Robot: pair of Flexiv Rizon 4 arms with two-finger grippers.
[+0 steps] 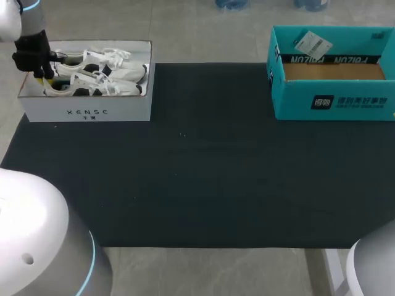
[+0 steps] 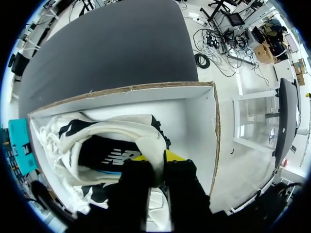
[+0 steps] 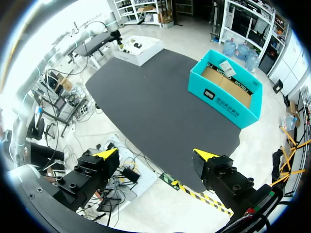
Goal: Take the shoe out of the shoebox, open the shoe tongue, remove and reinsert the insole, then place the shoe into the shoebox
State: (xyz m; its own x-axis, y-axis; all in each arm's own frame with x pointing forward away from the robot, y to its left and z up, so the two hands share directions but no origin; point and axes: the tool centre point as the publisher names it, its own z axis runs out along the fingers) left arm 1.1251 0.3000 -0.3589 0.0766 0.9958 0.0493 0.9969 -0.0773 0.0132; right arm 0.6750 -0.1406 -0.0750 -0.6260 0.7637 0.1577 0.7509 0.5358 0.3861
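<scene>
Dark matting (image 1: 203, 179) covers the table, with a teal cardboard box (image 1: 333, 105) and a white cardboard shoebox (image 1: 86, 113) at its far corners. Inside the shoebox, the left gripper (image 2: 158, 158) pinches a white lace-up sneaker (image 2: 121, 130) by its heel collar. The right gripper (image 3: 156, 156) hangs spread, off-table. That soft collar could slip free on lifting, or tangled laces could drag the neighbouring sneaker (image 1: 92, 60) along.
</scene>
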